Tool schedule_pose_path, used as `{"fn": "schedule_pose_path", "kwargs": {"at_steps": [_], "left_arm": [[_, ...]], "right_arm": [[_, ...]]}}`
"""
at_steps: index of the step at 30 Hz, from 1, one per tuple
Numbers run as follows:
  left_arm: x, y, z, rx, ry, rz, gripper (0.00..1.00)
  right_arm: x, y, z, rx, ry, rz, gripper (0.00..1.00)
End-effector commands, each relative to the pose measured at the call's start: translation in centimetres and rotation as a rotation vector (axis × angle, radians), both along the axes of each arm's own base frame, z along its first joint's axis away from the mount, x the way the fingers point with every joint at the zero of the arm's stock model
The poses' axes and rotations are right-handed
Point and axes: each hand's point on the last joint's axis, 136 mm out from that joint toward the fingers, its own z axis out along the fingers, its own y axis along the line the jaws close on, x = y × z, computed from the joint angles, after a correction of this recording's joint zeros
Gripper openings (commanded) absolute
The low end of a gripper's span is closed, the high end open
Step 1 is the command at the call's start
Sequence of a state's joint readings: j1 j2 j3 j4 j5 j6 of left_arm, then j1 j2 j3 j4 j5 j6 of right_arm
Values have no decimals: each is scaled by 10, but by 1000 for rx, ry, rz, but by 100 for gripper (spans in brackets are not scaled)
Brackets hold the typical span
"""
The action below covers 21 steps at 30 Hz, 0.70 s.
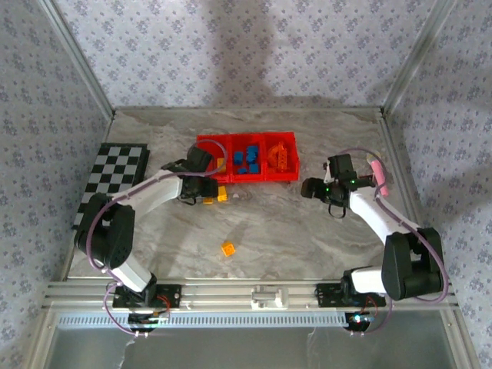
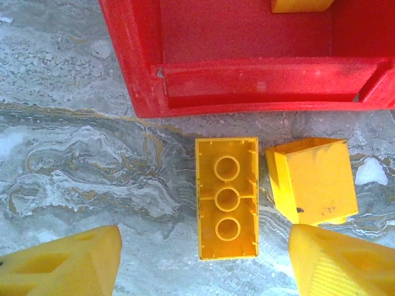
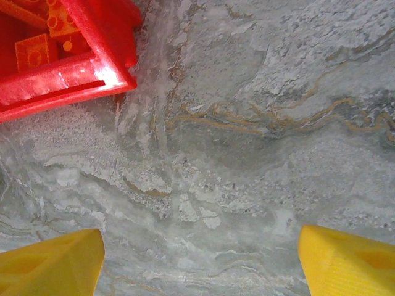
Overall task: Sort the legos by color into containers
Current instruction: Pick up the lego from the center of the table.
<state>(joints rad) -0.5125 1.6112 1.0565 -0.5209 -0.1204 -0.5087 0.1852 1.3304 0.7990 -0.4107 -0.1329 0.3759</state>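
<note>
Three joined red containers [image 1: 270,178] stand at the table's middle back; the middle one holds blue legos [image 1: 247,161] and the right one orange legos [image 1: 281,156]. My left gripper [image 2: 207,265] hangs open just in front of the left bin [image 2: 148,74]. An oblong yellow lego [image 2: 226,197] lies upside down between its fingers [image 2: 62,265], apart from both. A square yellow lego [image 2: 311,180] lies beside it. One more yellow-orange lego [image 1: 228,248] lies alone nearer the front. My right gripper [image 3: 200,259] is open over bare table, right of the bins' corner [image 3: 68,77].
A black-and-white checkered board [image 1: 115,173] lies at the far left. A pink cylinder [image 1: 379,175] lies at the right, behind my right arm. Metal frame posts and patterned walls close in the table's sides and back.
</note>
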Motion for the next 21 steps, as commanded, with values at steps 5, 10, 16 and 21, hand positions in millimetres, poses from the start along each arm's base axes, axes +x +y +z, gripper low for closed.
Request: {"fn": "schedule_pose_path", "kwargs": {"at_steps": [5,10,16,21], "left_arm": [[11,-10,-12,-29,12,30,70],[16,-12,-24,-2,45,26,70],[22,-9,-33,21,63,35,68],[26,-10,-39,27,77,31,64]], "right_arm": [[4,3,8,3,-13,1,84],[4,1,9,-6,-14,2,84],[3,0,8,-11,-10,2,84],[1,-2,6,-15,-5,-1,84]]}}
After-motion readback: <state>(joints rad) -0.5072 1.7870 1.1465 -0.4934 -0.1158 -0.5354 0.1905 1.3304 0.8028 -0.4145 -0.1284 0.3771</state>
